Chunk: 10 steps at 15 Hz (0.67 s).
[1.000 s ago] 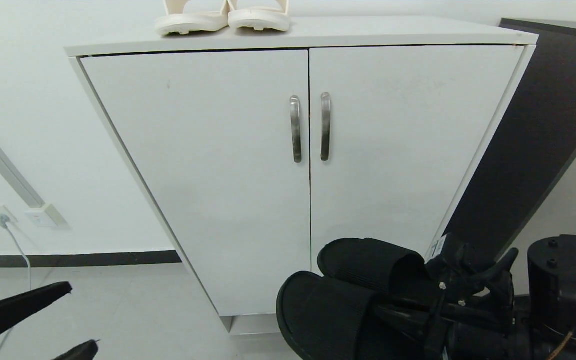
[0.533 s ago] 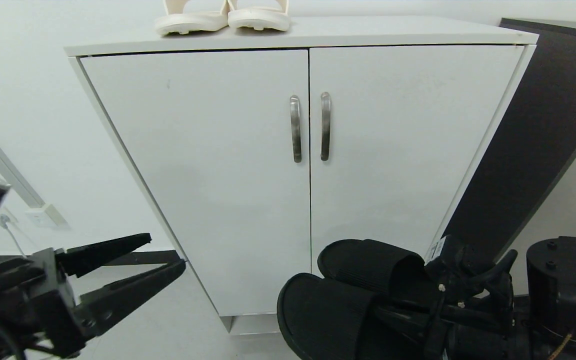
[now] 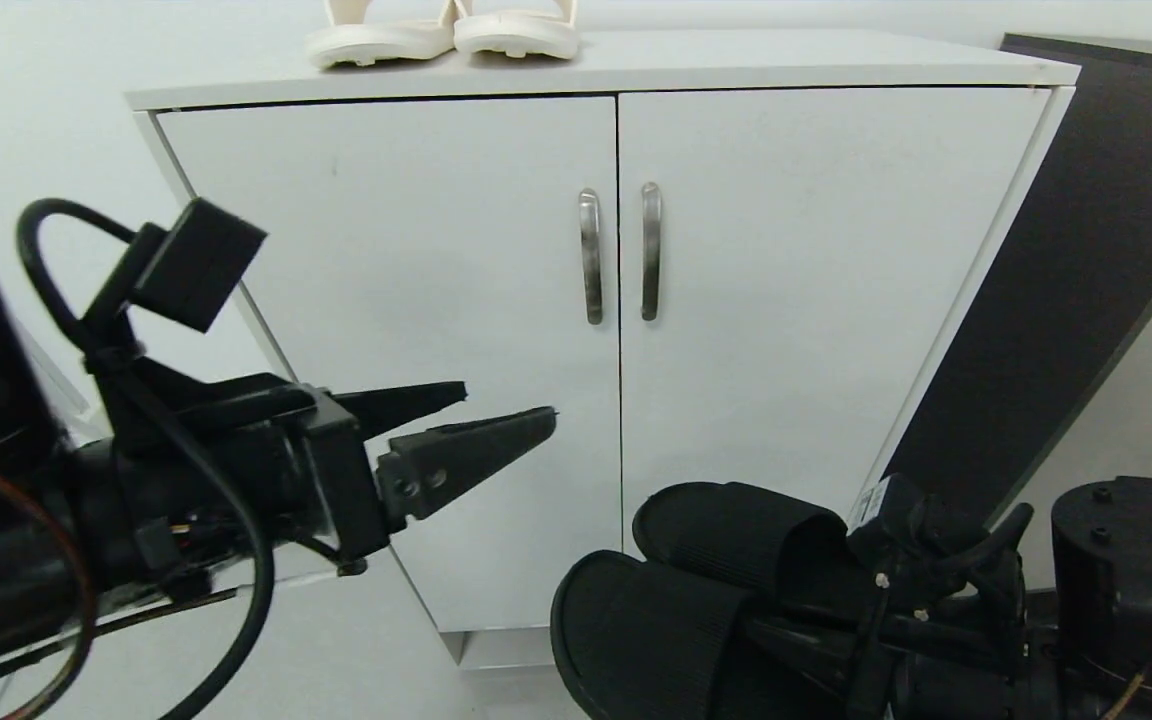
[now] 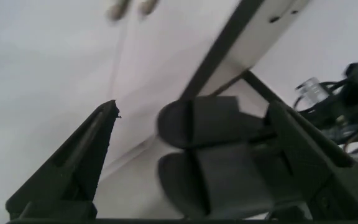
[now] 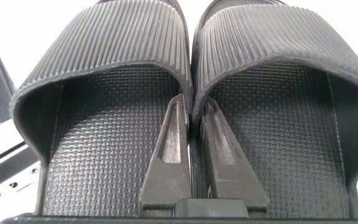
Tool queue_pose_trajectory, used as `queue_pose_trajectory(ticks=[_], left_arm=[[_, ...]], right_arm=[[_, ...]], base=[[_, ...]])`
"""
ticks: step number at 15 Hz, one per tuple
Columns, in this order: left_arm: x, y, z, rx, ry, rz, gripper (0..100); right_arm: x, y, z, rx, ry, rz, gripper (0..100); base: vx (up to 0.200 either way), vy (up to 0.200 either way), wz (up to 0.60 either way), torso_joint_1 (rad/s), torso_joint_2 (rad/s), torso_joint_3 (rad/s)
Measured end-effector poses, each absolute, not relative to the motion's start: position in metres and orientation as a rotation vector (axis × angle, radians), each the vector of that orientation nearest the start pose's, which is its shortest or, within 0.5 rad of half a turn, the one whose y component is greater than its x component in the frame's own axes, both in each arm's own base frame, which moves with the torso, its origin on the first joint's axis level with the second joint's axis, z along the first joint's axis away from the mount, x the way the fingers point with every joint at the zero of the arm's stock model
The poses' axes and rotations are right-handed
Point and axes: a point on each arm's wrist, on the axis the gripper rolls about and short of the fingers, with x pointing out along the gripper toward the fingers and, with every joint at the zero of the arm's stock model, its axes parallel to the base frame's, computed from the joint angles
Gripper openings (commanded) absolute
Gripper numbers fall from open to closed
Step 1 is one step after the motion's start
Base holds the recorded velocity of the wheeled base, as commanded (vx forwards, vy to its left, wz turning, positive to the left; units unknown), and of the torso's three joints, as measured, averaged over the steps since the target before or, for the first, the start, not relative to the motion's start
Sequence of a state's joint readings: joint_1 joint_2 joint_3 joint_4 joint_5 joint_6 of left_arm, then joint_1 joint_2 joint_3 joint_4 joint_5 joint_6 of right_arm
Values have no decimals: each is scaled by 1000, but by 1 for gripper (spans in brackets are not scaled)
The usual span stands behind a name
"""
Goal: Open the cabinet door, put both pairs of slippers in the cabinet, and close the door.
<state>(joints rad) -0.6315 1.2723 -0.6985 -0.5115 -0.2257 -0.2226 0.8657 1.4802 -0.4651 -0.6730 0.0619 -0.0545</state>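
Black slippers (image 3: 656,620), ribbed across the straps and dimpled on the footbeds, hang low before the right door of the white cabinet (image 3: 796,300). From the right wrist we see the right gripper (image 5: 193,102) with its jaws clamped on the pair's two touching inner walls. Our left gripper (image 3: 506,402), jaws apart, sits before the closed left door, below the brushed-metal bar handles (image 3: 590,256). Smooth cream slippers (image 3: 441,35) rest at the front edge of the cabinet top.
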Motion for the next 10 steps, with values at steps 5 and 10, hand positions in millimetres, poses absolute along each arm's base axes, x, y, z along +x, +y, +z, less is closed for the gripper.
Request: queue_pose_trajectory(ticks=[5, 10], left_arm=[[176, -173, 273, -248, 126, -1017, 100], [204, -204, 293, -315, 127, -1155, 100]], right_arm=[[144, 172, 153, -191, 314, 939, 0], [144, 172, 152, -193, 318, 942, 0]], base=[[0, 0, 0, 0, 0, 0], [0, 0, 0, 0, 0, 0]])
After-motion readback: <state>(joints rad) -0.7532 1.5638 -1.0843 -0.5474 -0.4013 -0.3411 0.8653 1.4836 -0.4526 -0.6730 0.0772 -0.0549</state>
